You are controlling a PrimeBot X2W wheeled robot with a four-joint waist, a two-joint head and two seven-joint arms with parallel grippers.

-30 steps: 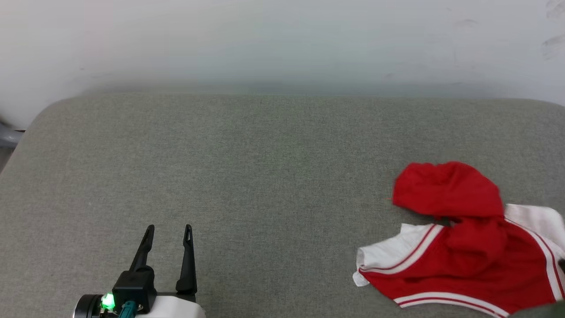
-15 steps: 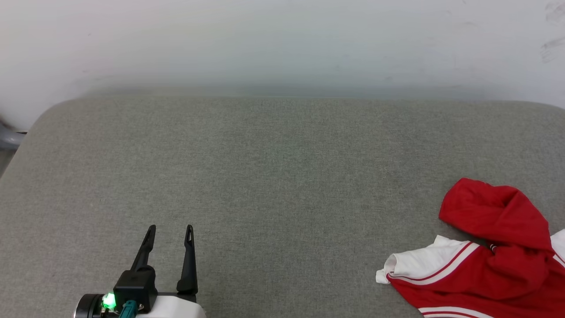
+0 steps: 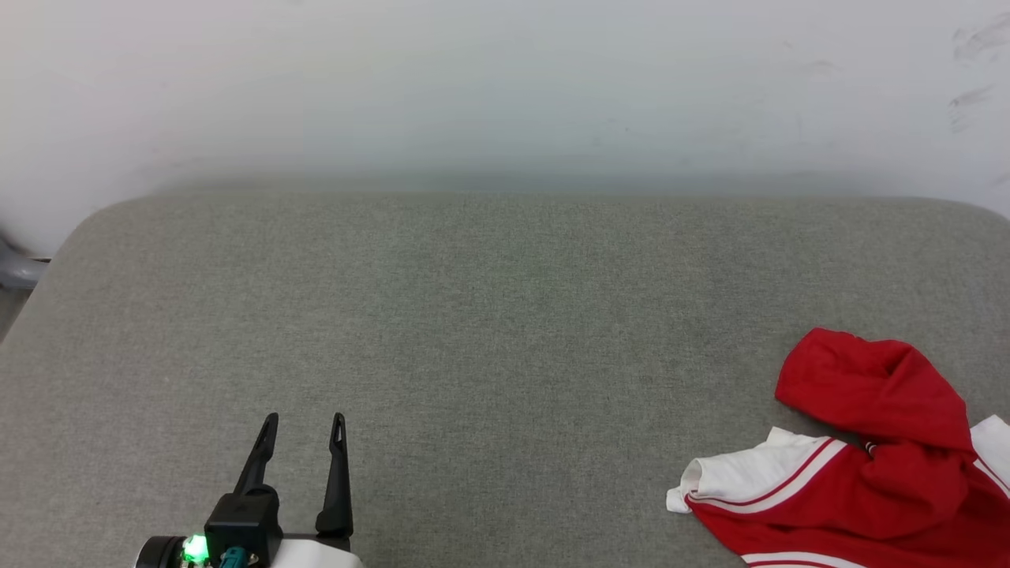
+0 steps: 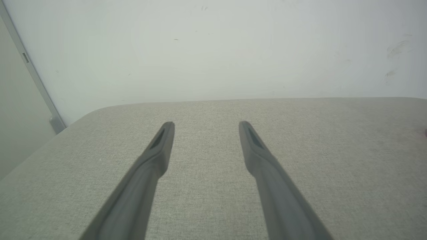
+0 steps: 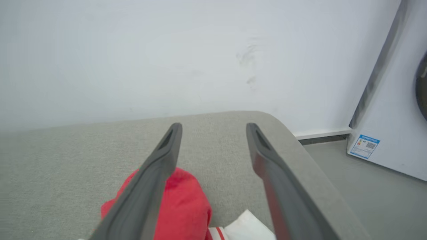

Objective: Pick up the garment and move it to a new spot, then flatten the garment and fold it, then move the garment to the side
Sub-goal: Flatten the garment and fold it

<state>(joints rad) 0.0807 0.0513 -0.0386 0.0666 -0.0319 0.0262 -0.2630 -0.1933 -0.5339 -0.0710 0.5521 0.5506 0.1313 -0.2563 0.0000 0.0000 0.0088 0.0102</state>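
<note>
Right end effector [image 5: 213, 125]: fingers spread, empty, poised over crumpled red-and-white jersey T-shirt [image 5: 186, 206] by right edge of grey fabric-covered bench [image 3: 473, 315], probably not touching. Left end effector [image 3: 304, 418], also spread, sits well apart.

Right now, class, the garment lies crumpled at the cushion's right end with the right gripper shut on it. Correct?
No: the right gripper is open, its fingers apart and gripping nothing, as the right wrist view shows. The garment does lie crumpled at the cushion's right end.

Soft cloth garment [image 3: 868, 489] (cushion [image 3: 505, 315] coarse-woven)
</note>
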